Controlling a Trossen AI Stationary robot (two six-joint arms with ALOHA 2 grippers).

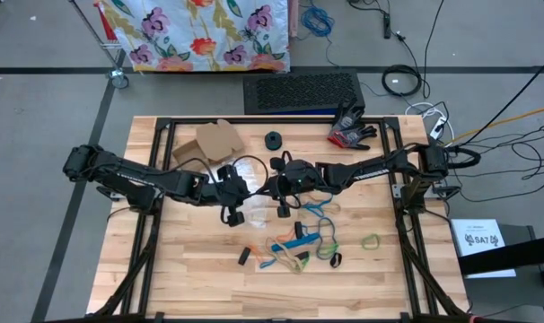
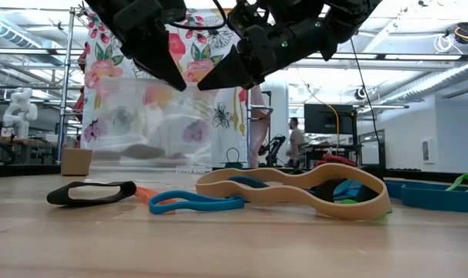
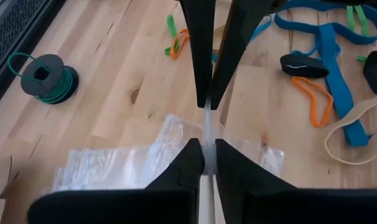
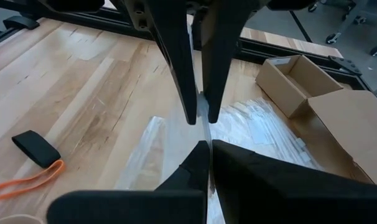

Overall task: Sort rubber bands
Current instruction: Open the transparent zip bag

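Met above the desk (image 1: 200, 287) centre: left gripper (image 3: 205, 154) and right gripper (image 4: 203, 149), tip to tip, fingers of both pinched shut on opposite edges of a thin clear plastic bag (image 3: 145, 158). Hung between them as a frosted, crinkly sheet in the low view. More clear bags lay flat beneath, glossy and wrinkled.

Lay loose on the wood at about five o'clock from the grippers, well clear of the bag: the rubber bands (image 1: 301, 244) — flat floppy loops in blue, tan, orange, green and black, some overlapping in a tangle. One wide tan band (image 2: 296, 193) rested in a wavy figure-eight, a blue one (image 2: 195, 204) just beside it, a short black one (image 2: 91, 191) apart.

Judged the step in hand to be parting the bag's mouth. Best done by pulling the two edges apart slowly and evenly, keeping each pinch on a single film layer; slippery plastic likely to slide out or stay stuck double if tugged fast.

Farther off at eleven o'clock: brown cardboard boxes (image 1: 214, 142), matte and folded; at twelve, a black spool (image 1: 273, 139) wound with green wire.
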